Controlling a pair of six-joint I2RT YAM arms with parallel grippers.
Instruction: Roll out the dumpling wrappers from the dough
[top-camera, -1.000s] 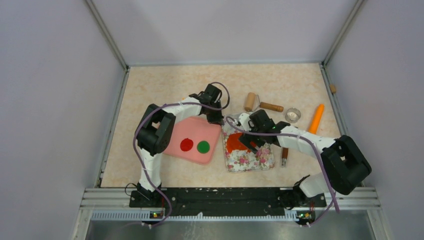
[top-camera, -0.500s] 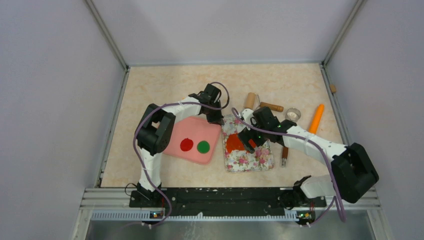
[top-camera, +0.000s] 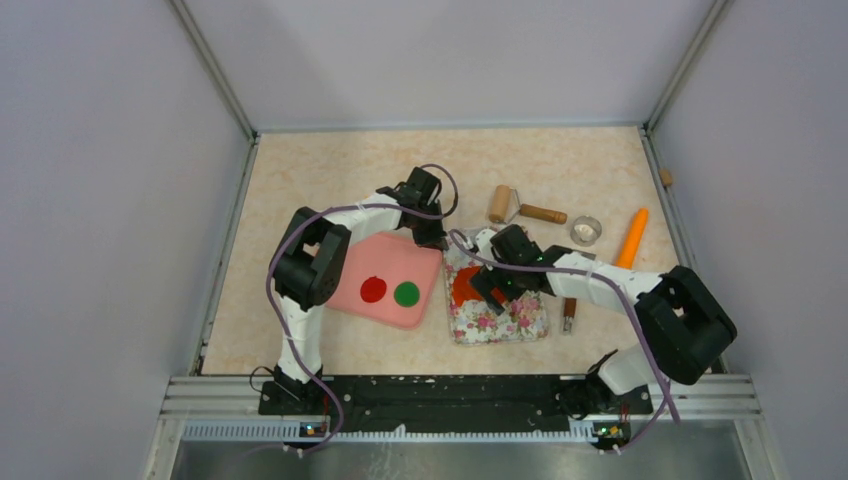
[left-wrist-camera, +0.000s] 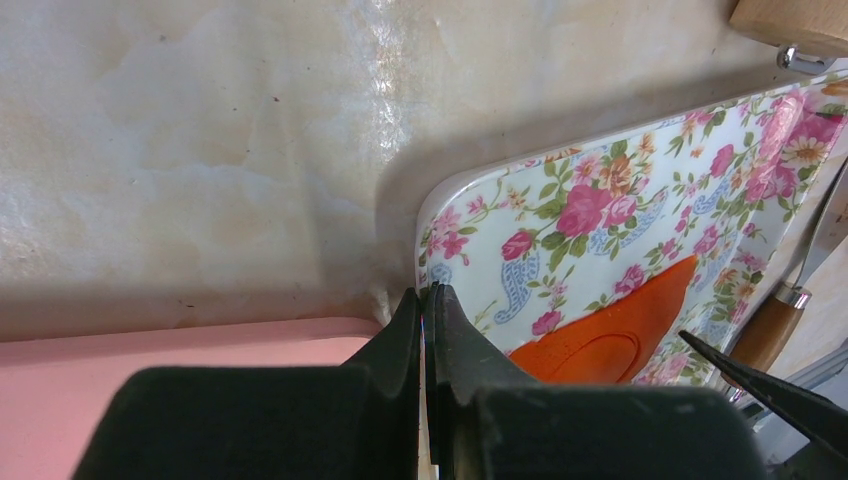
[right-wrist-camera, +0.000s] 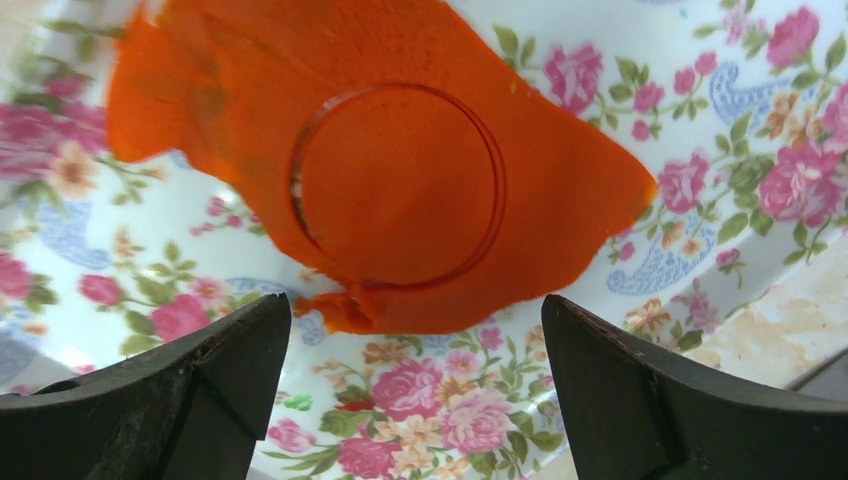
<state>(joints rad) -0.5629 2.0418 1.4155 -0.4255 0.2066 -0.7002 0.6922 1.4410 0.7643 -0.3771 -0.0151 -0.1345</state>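
On the floral board (top-camera: 520, 322), the right gripper (right-wrist-camera: 415, 325) is still over the dough (right-wrist-camera: 570, 190). Its jaws are wide and empty either side of a ring-cut wrapper (right-wrist-camera: 400, 185), so lifting that disc out is probably next. The left gripper (left-wrist-camera: 425, 300) stays pinched shut at the board's far-left corner, and no writing is readable.

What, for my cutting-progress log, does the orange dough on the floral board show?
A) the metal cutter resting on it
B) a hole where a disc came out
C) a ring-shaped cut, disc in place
C: the right wrist view shows a circular groove in the dough, nothing lifted out.
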